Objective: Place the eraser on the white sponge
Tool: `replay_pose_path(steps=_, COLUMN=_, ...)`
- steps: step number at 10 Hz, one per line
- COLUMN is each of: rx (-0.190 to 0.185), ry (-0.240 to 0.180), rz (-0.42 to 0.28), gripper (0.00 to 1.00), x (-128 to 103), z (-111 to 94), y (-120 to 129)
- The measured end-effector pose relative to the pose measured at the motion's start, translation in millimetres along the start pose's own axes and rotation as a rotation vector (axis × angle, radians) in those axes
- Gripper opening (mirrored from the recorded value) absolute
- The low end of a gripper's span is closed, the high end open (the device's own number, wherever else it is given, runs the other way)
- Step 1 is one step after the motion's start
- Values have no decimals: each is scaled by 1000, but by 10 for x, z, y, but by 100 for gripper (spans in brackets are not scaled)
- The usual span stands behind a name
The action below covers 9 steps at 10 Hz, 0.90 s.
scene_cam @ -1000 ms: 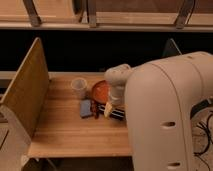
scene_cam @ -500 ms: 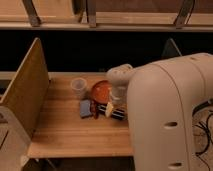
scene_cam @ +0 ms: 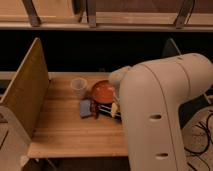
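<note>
Closest to the camera, the white arm point(scene_cam: 162, 120) fills the right half of the view, a thick rounded shell bending up from the lower edge and over toward the middle of the desk point(scene_cam: 65, 135). To its right, dark cables point(scene_cam: 204, 131) lie loose on the floor. The desk is pale wood, its front edge running across the lower left. At the end of the arm the claw point(scene_cam: 102, 110) hangs low over the desk's middle, just in front of a bowl, with a small yellowish patch at its fingertip. Whether it is released or clenched I cannot tell, because its parts cannot be told apart. The eraser cannot be picked out from the dark shapes there, so I cannot say whether it is in the claw or on the desk. Just left of the claw, close against a dark reddish thing on the desk, a pale blue-grey block point(scene_cam: 86, 108) lies flat on the wood (it may be the sponge, though it does not read as white). Behind both sits the orange-red bowl point(scene_cam: 102, 91), upright and partly covered by the arm on its right side. Left of the bowl and just beside it stands a clear cup point(scene_cam: 78, 86), upright. Along the desk's left edge a wooden panel point(scene_cam: 27, 90) stands on edge, running from front to back. Beyond the desk is a dark gap, and above it a light rail point(scene_cam: 100, 25) crosses the whole view.
</note>
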Motion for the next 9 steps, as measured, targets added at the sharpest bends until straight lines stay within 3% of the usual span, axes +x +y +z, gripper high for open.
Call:
replay_pose_path(steps=3, rx=24, ry=-42, rz=-75, gripper=76, x=-173, z=-26, y=84)
replay_pose_path(steps=6, rx=-6, ry=-67, rz=-132, gripper=76, x=-276, z=34, y=316)
replay_pose_path(steps=9, rx=-59, ry=-65, rz=-149, gripper=76, x=-294, z=196, y=454)
